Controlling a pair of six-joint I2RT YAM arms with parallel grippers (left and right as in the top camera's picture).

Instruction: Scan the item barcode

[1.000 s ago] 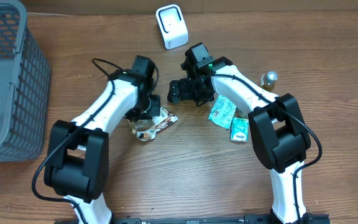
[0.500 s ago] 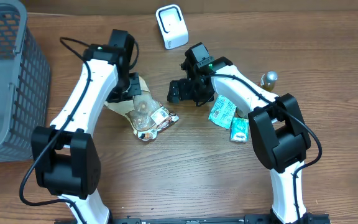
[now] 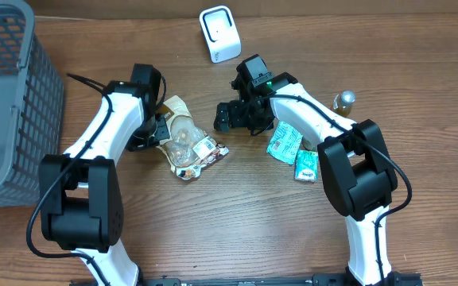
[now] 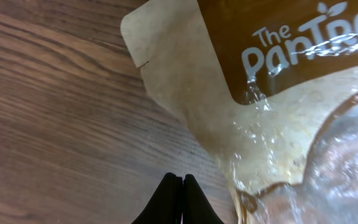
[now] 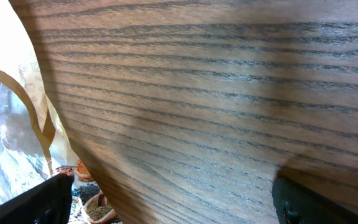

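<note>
The item is a clear-and-tan snack pouch (image 3: 185,141) lying flat on the wooden table. In the left wrist view its brown label reading "The PanTre" fills the upper right of the pouch (image 4: 291,118). My left gripper (image 3: 154,132) sits low at the pouch's left edge. It is shut (image 4: 182,182) with nothing between its fingers, which are over bare wood just beside the pouch. My right gripper (image 3: 229,117) hovers right of the pouch, open wide (image 5: 169,183) and empty, with the pouch (image 5: 5,130) at that view's left edge. The white barcode scanner (image 3: 219,33) stands at the back.
A grey mesh basket (image 3: 6,103) fills the left side. Two green packets (image 3: 283,143) (image 3: 306,165) lie under the right arm, and a small bottle (image 3: 344,100) stands beyond them.
My left gripper moved from over the pouch's middle up and left, then down to its left edge. The pouch's top end was pulled out toward the back left. The right arm stayed still.
</note>
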